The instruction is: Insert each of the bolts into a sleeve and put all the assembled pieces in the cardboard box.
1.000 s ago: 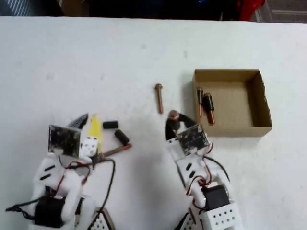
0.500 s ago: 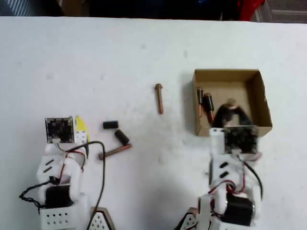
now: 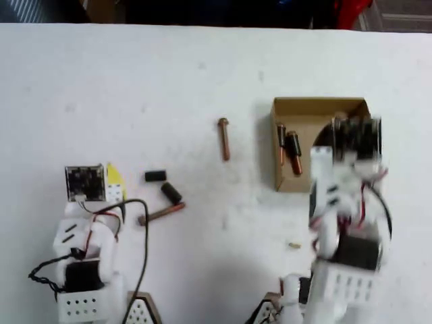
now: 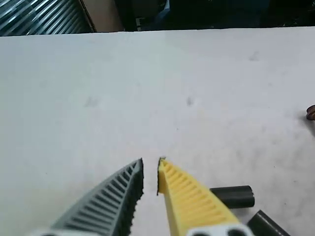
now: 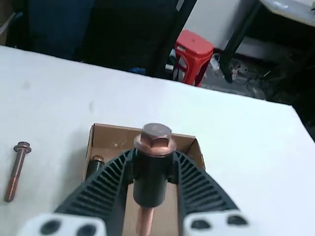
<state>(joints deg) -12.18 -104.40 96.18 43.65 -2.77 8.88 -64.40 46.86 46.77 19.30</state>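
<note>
Over the white counter (image 3: 135,67), frame right, my right pincer (image 5: 152,162) clamps a copper-bolted black sleeve (image 5: 150,182) above the brown cardboard box (image 5: 110,135) for release; left pincer (image 4: 150,169) barely parted, empty.

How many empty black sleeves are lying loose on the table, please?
2: one sleeve right of the left arm, the other sleeve beside it, by a loose bolt. Arms may hide more.
</note>
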